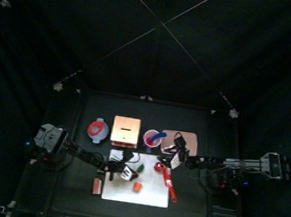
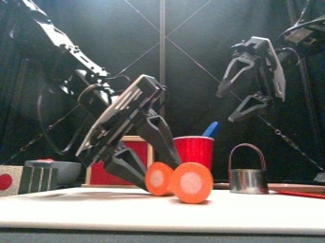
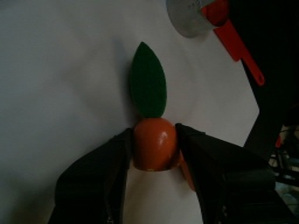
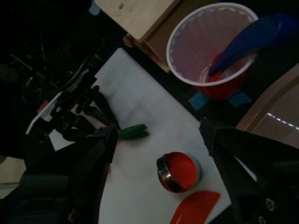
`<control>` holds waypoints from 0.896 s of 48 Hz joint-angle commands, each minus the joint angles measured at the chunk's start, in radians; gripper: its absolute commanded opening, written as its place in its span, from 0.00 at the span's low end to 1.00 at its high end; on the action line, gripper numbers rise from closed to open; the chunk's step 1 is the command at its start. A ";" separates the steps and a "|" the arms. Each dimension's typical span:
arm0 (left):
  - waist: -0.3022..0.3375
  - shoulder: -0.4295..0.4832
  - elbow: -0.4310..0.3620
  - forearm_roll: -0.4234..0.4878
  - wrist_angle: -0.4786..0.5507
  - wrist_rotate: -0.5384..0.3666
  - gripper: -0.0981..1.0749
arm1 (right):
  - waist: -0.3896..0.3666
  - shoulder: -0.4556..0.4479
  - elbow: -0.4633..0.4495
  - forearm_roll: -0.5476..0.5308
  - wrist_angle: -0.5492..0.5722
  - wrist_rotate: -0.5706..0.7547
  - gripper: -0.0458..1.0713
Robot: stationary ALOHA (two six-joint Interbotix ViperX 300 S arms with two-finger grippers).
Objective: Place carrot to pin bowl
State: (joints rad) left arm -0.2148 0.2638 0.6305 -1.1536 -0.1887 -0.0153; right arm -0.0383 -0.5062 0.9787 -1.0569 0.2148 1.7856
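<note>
far left of the table, seen from the front: a grey block point(image 2: 53, 172) and a red and white box point(image 2: 10, 177), both sitting low and well apart from the action

next along, the left gripper point(image 2: 150, 176) leaning down to the white board point(image 2: 127, 204), with the carrot point(image 3: 153, 144) tucked between its two jaws. looks like the grab step of the job. best way to do it well: squeeze softly on the fat orange part, not the green leaf point(image 3: 149, 79), keep the carrot level, then lift straight up so it does not roll or slip out

in the left wrist view, one black jaw on each side of the carrot, both right up against it, leaf poking out past the tips. so jaws closed around the carrot, holding it, with the carrot sitting on the white board near the middle

further right, a red cup point(image 2: 195, 150) with something blue in it, then a small metal cup point(image 2: 246, 172). hard to tell which thing is the pink bowl from here

far right, the right gripper point(image 2: 249, 84) hanging high above the table, jaws spread wide, nothing in them, well apart from the carrot
</note>
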 commanded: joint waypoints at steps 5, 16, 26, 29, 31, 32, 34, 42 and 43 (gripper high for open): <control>-0.003 -0.015 0.000 0.031 0.009 0.002 0.69 | -0.003 -0.023 -0.008 0.005 -0.002 -0.002 0.96; 0.029 -0.164 0.051 0.152 0.002 0.000 0.69 | -0.003 -0.023 -0.003 0.009 -0.002 -0.002 0.96; 0.089 -0.396 0.175 0.218 -0.046 0.000 0.69 | -0.003 -0.028 0.005 0.009 0.000 -0.002 0.96; 0.112 -0.468 0.224 0.227 -0.074 0.002 0.69 | -0.003 -0.029 0.008 0.009 -0.002 -0.002 0.96; 0.133 -0.517 0.259 0.227 -0.094 0.002 0.69 | -0.003 -0.029 0.008 0.009 0.000 -0.002 0.96; 0.143 -0.543 0.276 0.229 -0.103 0.002 0.69 | -0.003 -0.029 0.008 0.009 0.000 -0.002 0.96; 0.170 -0.606 0.322 0.230 -0.123 0.002 0.69 | -0.003 -0.029 0.009 0.009 0.000 -0.002 0.96; 0.270 -0.793 0.454 0.229 -0.167 0.003 0.69 | -0.003 -0.031 0.011 0.009 0.000 -0.002 0.96; 0.284 -0.816 0.469 0.229 -0.170 0.002 0.69 | -0.003 -0.029 0.011 0.009 0.000 -0.002 0.96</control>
State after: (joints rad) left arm 0.0276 -0.4771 1.0738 -0.9281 -0.3405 -0.0153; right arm -0.0383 -0.5200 0.9986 -1.0462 0.2163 1.7856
